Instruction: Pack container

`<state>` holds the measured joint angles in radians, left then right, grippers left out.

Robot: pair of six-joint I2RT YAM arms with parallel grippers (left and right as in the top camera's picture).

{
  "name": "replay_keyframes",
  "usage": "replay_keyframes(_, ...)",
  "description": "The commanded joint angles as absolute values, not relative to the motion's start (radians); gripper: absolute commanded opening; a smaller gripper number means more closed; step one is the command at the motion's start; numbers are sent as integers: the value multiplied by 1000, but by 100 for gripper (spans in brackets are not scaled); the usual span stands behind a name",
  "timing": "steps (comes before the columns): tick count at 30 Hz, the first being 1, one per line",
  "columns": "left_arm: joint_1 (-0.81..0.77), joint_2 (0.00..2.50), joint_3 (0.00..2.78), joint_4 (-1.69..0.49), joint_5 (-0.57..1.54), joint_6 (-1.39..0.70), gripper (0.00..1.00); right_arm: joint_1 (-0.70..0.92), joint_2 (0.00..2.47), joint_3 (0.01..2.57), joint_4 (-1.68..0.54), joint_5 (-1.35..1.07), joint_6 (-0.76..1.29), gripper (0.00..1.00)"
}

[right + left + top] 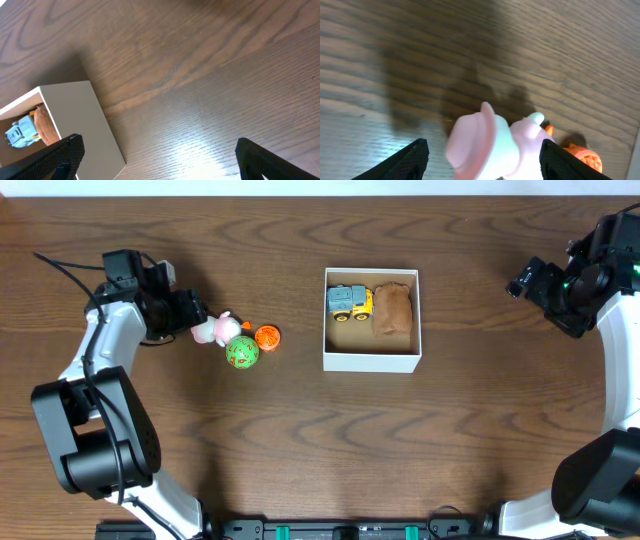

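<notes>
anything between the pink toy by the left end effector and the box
Yes: the orange toy and the green ball lie right beside the pink toy, on the side facing the container. Carried above them, nothing visible blocks the way in.

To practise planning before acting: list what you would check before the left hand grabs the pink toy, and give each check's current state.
1. Left hand open, straddling the pink toy: ok.
2. Green ball clear of that toy: not ok.
3. Box has bare floor near the truck: ok.
4. Right hand open, away from the box: ok.
</notes>
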<state>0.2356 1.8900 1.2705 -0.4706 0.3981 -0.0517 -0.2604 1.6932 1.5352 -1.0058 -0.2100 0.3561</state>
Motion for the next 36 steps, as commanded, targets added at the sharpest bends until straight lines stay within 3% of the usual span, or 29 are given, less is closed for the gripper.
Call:
replay_keyframes(1,236,1946,1294,-472,445,-38,68,-252,1694,1529,-1008,-218,367,99)
replay_keyframes(7,236,1979,1293,-463,445,-38,57,-248,1694,1529,-1016,-219,367,99)
replay_keyframes(10,236,1979,1294,-451,445,-38,47,-248,1694,1529,-1023,-218,367,99)
replay_keyframes(19,231,1873,1295,-455,424,-19,6,-248,1694,1529,-1037,-219,367,99)
replay_keyframes(27,121,1604,1295,-469,313,16,6,-248,1694,1529,-1041,-218,366,99)
replay_keyframes(36,-261,1460,1295,-474,168,30,6,-242,1694,1529,-1040,-218,367,99)
